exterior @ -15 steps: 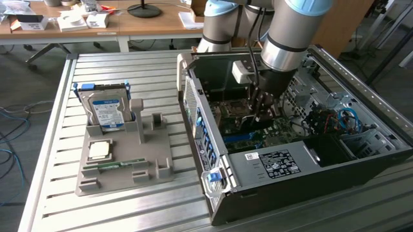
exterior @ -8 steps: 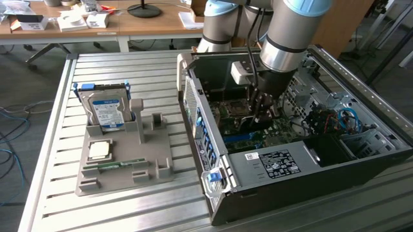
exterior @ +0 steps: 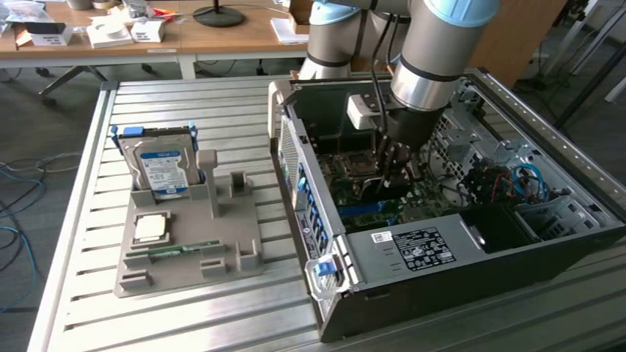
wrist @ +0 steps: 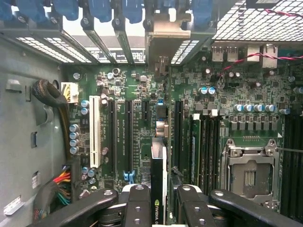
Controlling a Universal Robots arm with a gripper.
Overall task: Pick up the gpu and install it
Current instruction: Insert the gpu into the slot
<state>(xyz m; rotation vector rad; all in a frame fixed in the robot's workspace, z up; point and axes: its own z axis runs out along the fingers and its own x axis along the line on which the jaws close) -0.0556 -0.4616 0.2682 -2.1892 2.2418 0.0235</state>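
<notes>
My gripper [wrist: 158, 198] is shut on the gpu [wrist: 158, 165]. I see the card edge-on between the two black fingers [wrist: 137, 203], with a logo on its dark edge. Its pale metal bracket [wrist: 165, 35] reaches to the case's rear slot openings. The card hangs over the green motherboard [wrist: 142, 85], in line with the long black expansion slots [wrist: 130, 137]. Whether it touches a slot I cannot tell. In the exterior view the gripper [exterior: 399, 165] reaches down inside the open computer case [exterior: 411, 249], and the arm hides most of the card.
A white slot [wrist: 94, 132] and an open CPU socket [wrist: 248, 172] flank the card. Cable bundles [wrist: 61, 184] lie at the case wall. Outside, a grey fixture [exterior: 230, 242] carries a hard drive [exterior: 161, 165], a CPU chip [exterior: 149, 229] and a memory strip [exterior: 176, 251].
</notes>
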